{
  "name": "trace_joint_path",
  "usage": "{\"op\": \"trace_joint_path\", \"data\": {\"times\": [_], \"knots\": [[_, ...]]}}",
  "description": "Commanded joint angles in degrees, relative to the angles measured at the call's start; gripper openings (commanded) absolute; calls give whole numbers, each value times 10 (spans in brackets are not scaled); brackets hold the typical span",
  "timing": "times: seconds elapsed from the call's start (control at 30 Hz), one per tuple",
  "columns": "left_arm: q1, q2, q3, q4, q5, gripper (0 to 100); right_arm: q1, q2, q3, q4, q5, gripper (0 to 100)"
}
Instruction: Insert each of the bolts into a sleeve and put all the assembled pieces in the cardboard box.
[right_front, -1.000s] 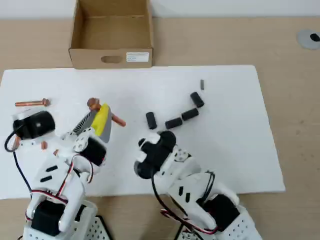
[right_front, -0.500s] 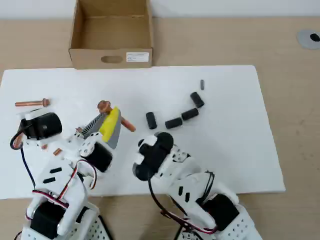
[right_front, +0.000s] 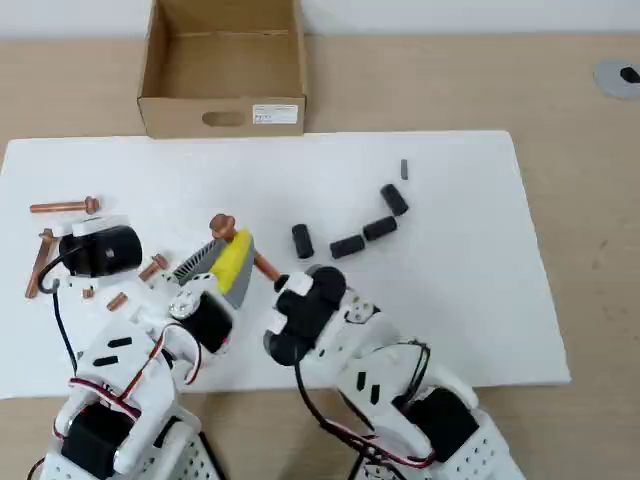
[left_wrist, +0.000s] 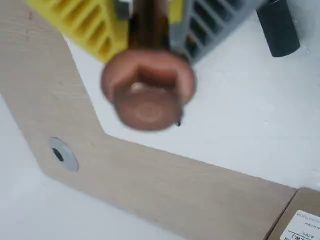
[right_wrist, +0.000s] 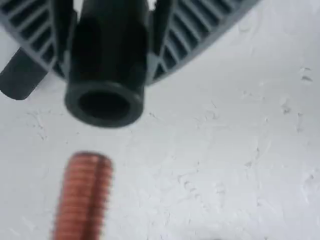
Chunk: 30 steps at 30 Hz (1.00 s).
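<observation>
Right, on my overhead feed the tabletop (right_front: 600, 200) carries a white sheet (right_front: 450, 320), and the cardboard box (right_front: 222, 118) sits upright at 11 o'clock, just beyond the sheet's edge. The left jaws are clamped on a copper bolt (right_front: 222, 226) just off centre at 9 o'clock, with its thread angled toward 4 o'clock. The right jaws are closed on a black sleeve (right_wrist: 106, 75), its bore facing the bolt's tip; the two are near but apart. Loose bolts (right_front: 62, 207) lie farther out at 9 o'clock. Loose sleeves (right_front: 346, 244) lie beside centre, trailing toward 2 o'clock.
</observation>
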Motion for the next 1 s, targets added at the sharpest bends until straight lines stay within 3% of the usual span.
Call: {"op": "trace_joint_path", "data": {"times": [0.0, 0.77, 0.97], "knots": [[5, -4, -15, 0, -1, 2, -4, -95, -34, -16, 6, 9], [32, -3, 22, 11, -3, 2, -6, -95, -59, -30, 25, 9], [57, -3, 22, 19, -47, 2, -6, -95, -60, -32, 25, 9]]}}
